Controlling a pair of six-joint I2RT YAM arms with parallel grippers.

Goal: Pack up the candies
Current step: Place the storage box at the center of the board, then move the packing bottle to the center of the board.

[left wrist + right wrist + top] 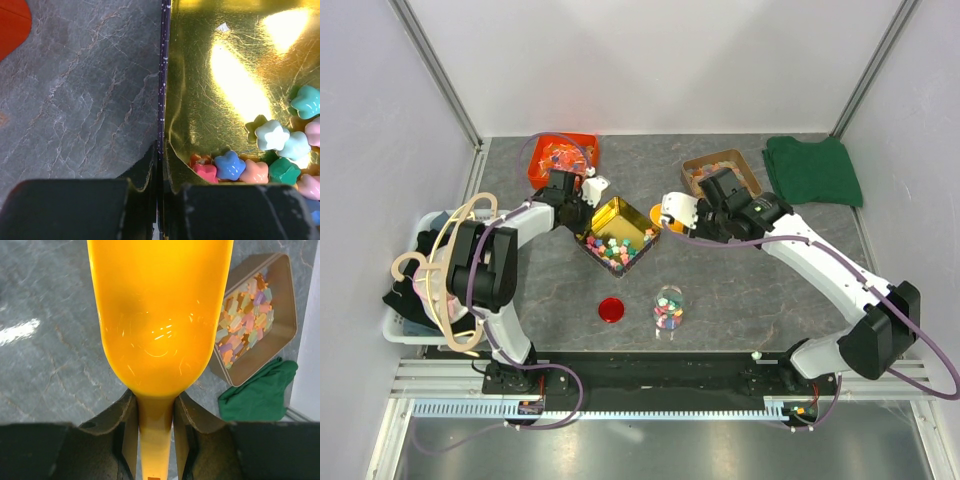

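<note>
Left end effector [160, 200]: clamped narrow on one wall of the gold square metal tray [200, 90], with one finger inside and one outside.
Right end effector [156, 440]: closed on the handle of the orange plastic scoop [160, 315]. The bowl is empty and hangs over the grey marbled worktop [45, 315], just off the gold tray's 3 o'clock corner.
Candies [272, 150]: small, glossy, star-shaped pieces in mixed colours, heaped toward 6 o'clock inside the gold tray.
Handling (judgement): light, hard and slick, so likely to roll or bounce. They are too small to pinch singly; best to slide the scoop under the heap while the tray is held steady.
Clear round jar [669, 308]: at 5 o'clock of the gold tray, upright and uncapped, with a shallow layer of candies inside.
Red round lid [611, 310]: flat on the worktop, at 9 o'clock of the jar.
Orange-red rectangular tray [563, 155]: at 11 o'clock, holding reddish sweets.
Brown rectangular tray [252, 315]: at 2 o'clock, holding flat pastel gummies.
Green folded cloth [257, 395]: just beside the brown tray.
</note>
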